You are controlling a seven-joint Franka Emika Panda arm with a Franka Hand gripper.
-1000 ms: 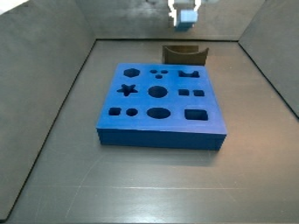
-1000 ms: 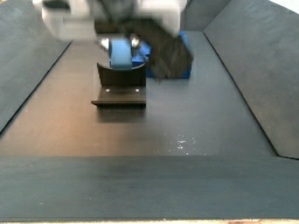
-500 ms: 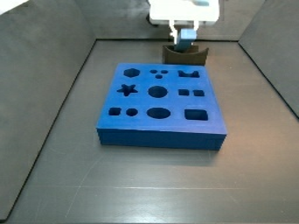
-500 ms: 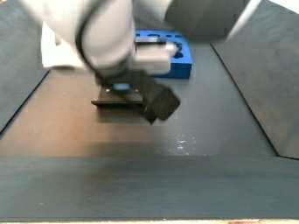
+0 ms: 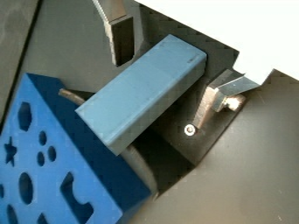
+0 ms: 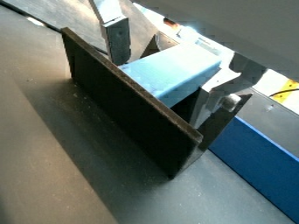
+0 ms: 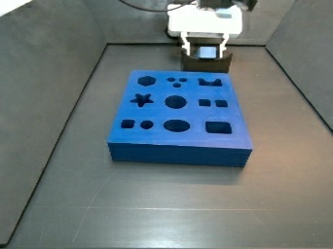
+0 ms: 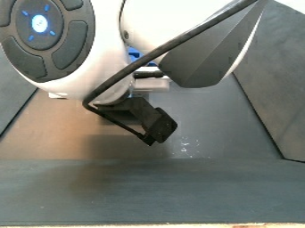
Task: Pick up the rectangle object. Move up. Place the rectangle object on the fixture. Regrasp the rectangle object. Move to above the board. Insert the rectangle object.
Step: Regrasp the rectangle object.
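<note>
Fingers (image 5: 118, 37) flank the rectangle object (image 5: 146, 89) above the fixture (image 6: 128, 114).

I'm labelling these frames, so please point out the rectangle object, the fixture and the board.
rectangle object (image 5: 146, 92), wrist view, long top face.
fixture (image 6: 128, 109), wrist view, dark front wall.
board (image 7: 176, 117), side view, blue top face.
gripper (image 7: 204, 44), side view, above the fixture.

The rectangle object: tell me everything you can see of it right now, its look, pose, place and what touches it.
The rectangle object is a plain, smooth, light grey-blue block, elongated with sharp edges, looking like matte plastic. In both wrist views it lies tilted between the gripper's silver fingers, over the dark fixture, with the blue board close beside. Whether the pads press it, or it rests on the fixture, cannot be told. In the side views the arm hides it.
</note>
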